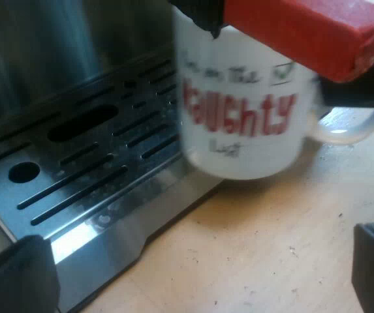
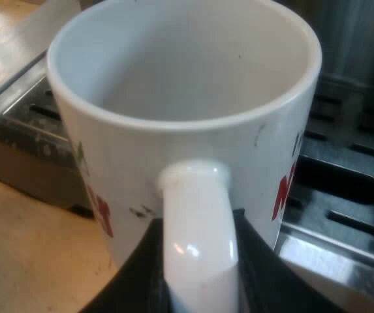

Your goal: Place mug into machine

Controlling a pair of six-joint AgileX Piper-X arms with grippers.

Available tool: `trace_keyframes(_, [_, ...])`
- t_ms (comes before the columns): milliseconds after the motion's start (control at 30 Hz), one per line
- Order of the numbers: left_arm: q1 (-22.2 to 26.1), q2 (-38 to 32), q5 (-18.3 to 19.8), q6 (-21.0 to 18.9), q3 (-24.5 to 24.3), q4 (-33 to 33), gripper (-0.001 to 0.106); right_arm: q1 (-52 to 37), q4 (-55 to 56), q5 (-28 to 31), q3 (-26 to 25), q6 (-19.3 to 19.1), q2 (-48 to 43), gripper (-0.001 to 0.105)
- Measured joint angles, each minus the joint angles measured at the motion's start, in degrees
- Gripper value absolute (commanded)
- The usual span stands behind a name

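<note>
Left wrist view looks down on the drip tray (image 1: 76, 163) of the espresso machine (image 1: 36, 52), a slotted steel plate with one round hole and one long oval opening. The mug (image 1: 242, 111), white with red lettering on its side, is at the tray's outer edge. Its base is about where the tray's steel lip meets the wooden table (image 1: 271, 254). Whether it rests there or hangs just clear of it cannot be told. Above the tray, and in front of the mug's rim from this camera, juts the red end (image 1: 304, 32) of the holder's dark handle. The left gripper (image 1: 196, 241) hovers over the table near the tray's lip. Its two black fingers are spread wide apart with nothing between them, clear of the mug.

In the right wrist view the mug is seen from its handle side, upright and empty, with the tray's slots showing beyond it. The right gripper (image 2: 200, 261) is clamped on the mug's white handle, with a black finger (image 2: 144, 277) pressed against each side of the loop, low down. The tray's steel edge shows on both sides of the mug's body.
</note>
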Motion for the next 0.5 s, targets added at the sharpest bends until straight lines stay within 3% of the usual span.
trace_keyframes(500, [0.0, 0.0, 1.21, 0.0, 0.0, 0.0, 0.093, -3.65, -1.65, 0.0, -9.19, -0.1, 10.84, 0.0])
